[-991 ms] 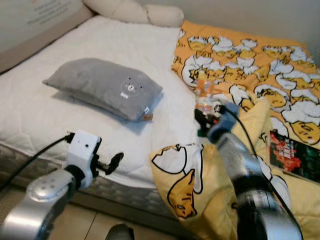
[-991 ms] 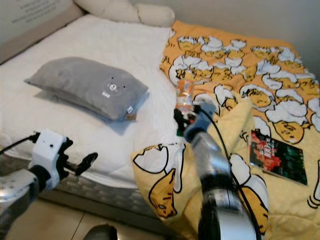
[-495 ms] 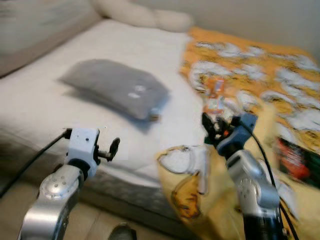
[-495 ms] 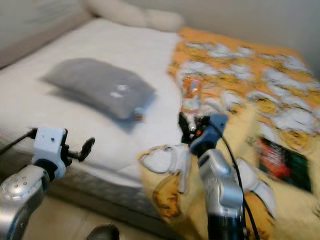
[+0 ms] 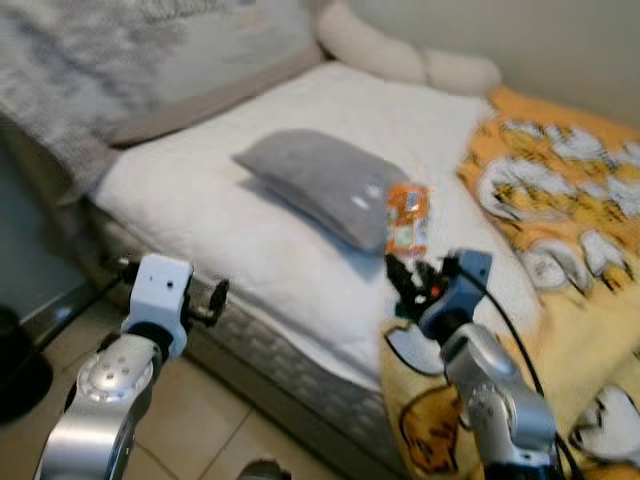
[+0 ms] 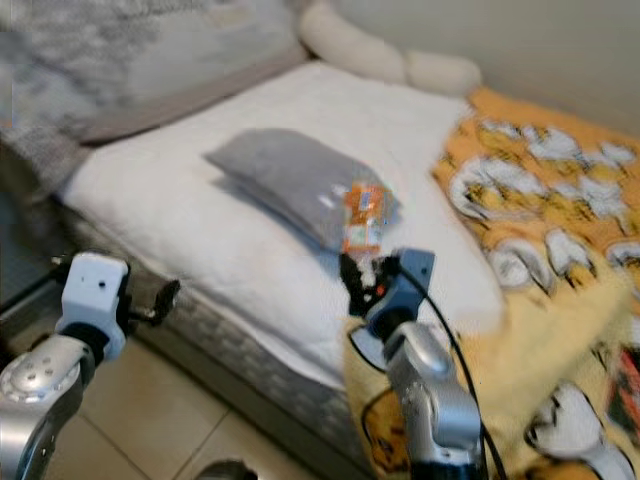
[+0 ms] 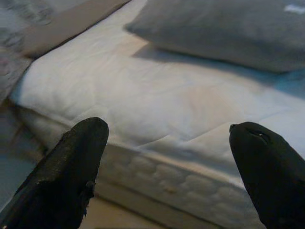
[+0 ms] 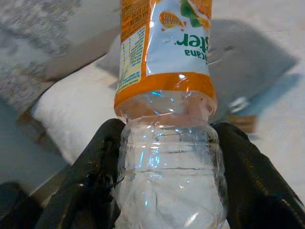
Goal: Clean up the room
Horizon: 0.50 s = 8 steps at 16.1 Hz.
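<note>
My right gripper (image 5: 405,277) is shut on a clear plastic bottle (image 5: 406,217) with an orange and white label, held up over the bed's front edge. In the right wrist view the bottle (image 8: 167,124) sits between both black fingers (image 8: 93,167). My left gripper (image 5: 218,296) is open with nothing in it, out in front of the mattress side at the left. Its two fingers (image 7: 71,171) stand wide apart in the left wrist view. A grey pillow (image 5: 315,185) lies on the white mattress (image 5: 200,200).
A yellow and orange cartoon blanket (image 5: 560,200) covers the bed's right part and hangs over the front edge. A cream bolster (image 5: 400,55) lies at the head by the wall. A padded headboard (image 5: 120,60) stands at the left. Tiled floor (image 5: 190,420) runs beside the bed.
The camera has swung left, so the bed has shifted right in the picture and the book has left it. My right gripper still holds the bottle. The left gripper has stayed open.
</note>
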Tool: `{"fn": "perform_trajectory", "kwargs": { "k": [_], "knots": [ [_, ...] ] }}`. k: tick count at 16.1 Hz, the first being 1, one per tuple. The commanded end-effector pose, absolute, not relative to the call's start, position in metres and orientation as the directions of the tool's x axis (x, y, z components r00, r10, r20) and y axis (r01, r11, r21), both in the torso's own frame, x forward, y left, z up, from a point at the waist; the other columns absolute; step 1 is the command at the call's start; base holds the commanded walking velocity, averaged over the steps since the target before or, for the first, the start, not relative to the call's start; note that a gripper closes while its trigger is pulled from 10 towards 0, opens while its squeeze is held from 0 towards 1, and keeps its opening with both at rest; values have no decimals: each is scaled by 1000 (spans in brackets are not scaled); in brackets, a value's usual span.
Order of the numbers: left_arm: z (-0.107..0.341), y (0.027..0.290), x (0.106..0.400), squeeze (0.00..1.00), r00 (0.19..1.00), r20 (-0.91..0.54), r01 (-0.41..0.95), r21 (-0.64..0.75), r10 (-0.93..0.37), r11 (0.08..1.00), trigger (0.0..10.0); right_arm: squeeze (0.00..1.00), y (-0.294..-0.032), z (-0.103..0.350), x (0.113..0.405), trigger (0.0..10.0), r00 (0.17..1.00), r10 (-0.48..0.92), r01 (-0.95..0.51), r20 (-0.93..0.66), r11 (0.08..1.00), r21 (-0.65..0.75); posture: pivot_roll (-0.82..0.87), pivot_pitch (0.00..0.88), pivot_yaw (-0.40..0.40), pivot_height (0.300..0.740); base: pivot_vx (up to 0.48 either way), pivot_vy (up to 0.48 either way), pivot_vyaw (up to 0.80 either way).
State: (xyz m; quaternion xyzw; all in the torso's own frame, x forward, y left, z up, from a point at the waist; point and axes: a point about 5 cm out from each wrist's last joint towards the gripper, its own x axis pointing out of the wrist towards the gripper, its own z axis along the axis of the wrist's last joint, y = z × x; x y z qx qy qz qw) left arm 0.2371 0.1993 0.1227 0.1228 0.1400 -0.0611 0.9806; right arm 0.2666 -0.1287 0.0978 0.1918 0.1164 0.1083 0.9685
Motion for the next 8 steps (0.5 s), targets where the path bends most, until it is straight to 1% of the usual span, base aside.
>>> {"fn": "perform_trajectory", "kwargs": {
  "k": [1, 3, 8],
  "knots": [
    [121, 195, 237, 0, 953, -286, 167, 220, -100, 961, 10000, 0, -132, 98, 263, 10000, 952, 240, -142, -192, 898, 416, 98, 0, -17, 740, 0, 0, 800],
    [121, 194, 239, 0, 953, -286, 168, 218, -101, 961, 10000, 0, -134, 93, 256, 10000, 950, 233, -127, -208, 896, 425, 91, 0, -8, 740, 0, 0, 800],
    [122, 196, 247, 0, 962, -258, 146, 190, -95, 971, 10000, 0, -136, 87, 250, 10000, 946, 233, -124, -225, 902, 415, 92, 0, -6, 740, 0, 0, 800]
  ]
}}
